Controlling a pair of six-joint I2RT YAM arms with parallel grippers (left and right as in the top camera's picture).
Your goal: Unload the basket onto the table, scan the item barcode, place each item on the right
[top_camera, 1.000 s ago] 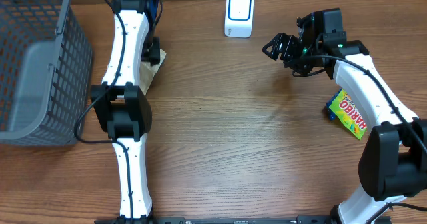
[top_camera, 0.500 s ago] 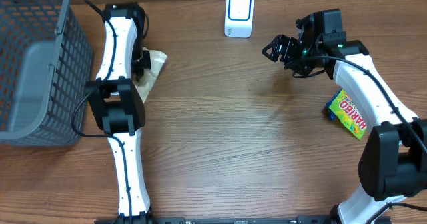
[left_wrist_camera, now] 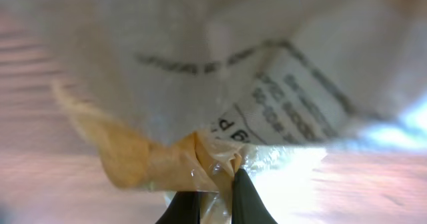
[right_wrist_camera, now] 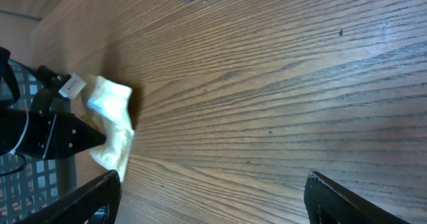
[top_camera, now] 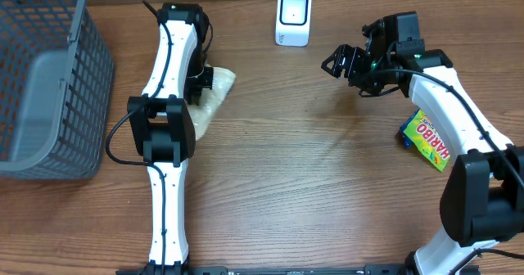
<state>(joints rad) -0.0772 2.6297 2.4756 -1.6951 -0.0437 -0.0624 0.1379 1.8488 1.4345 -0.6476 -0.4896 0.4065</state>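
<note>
Two jaws (left gripper (left_wrist_camera: 213,185)) pinch the printed bag (left_wrist_camera: 220,71).

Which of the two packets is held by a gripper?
The pale, translucent packet, pinched in the shut left gripper. The colourful Haribo packet lies free on the table, untouched.

The bench (top_camera: 311,169) is brown wood, fine-grained, with a dull sheen. The basket (top_camera: 90,70) at upper left is matt grey plastic lattice. The scanner (top_camera: 293,17) at top centre is smooth glossy white plastic. The packet (top_camera: 216,92) is crinkled, shiny clear film with black print. The sweet bag (top_camera: 430,142) at right is glossy printed film.
</note>
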